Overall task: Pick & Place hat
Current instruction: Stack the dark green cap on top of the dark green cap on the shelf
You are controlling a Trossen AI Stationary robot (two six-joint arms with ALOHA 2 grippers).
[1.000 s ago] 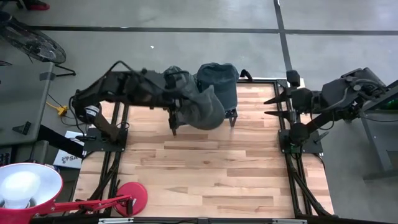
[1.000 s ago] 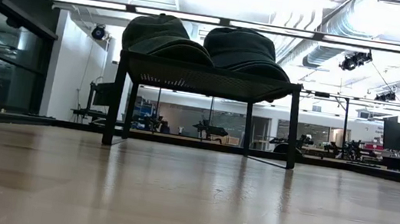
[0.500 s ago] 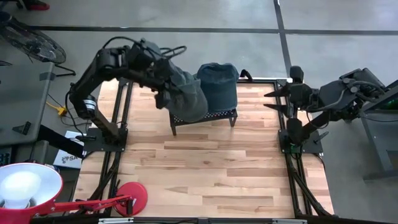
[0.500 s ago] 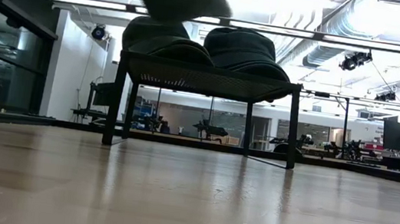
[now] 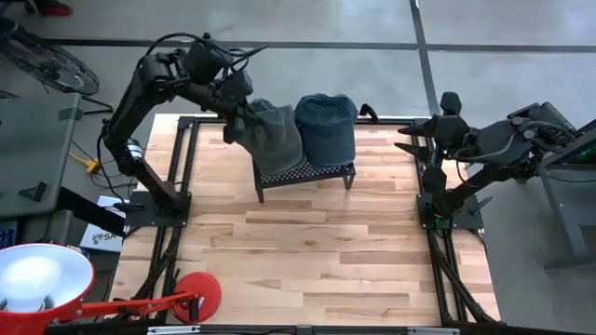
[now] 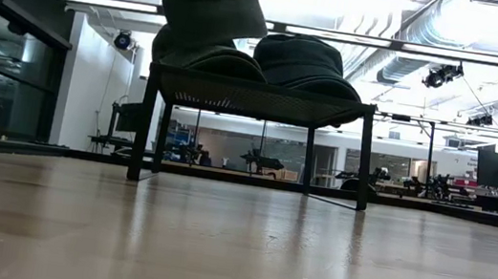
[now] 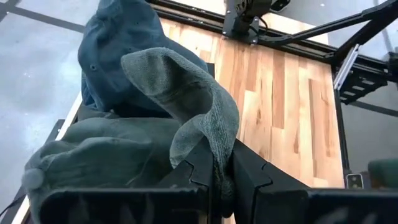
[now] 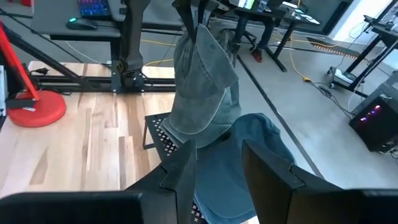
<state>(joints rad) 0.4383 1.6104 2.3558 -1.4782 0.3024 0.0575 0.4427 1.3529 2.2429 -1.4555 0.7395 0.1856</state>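
Left gripper [image 7: 219, 177]: clamping tight on grey hat [image 5: 272, 135], dangling it over rack [image 5: 321, 173].
Right gripper [image 5: 402, 139]: waiting at table edge, fingers parted, holding nothing.
Blue hat [image 5: 326, 127]: sitting on rack.

There are three hats: a grey one [image 5: 273, 132] hanging from the left gripper [image 5: 235, 119], a green one [image 6: 213, 60] under it on the rack [image 5: 307, 172], and a blue one [image 5: 327, 126] beside it; one rack, two arms, one red lamp [image 5: 42, 279], one table [image 5: 307, 251]
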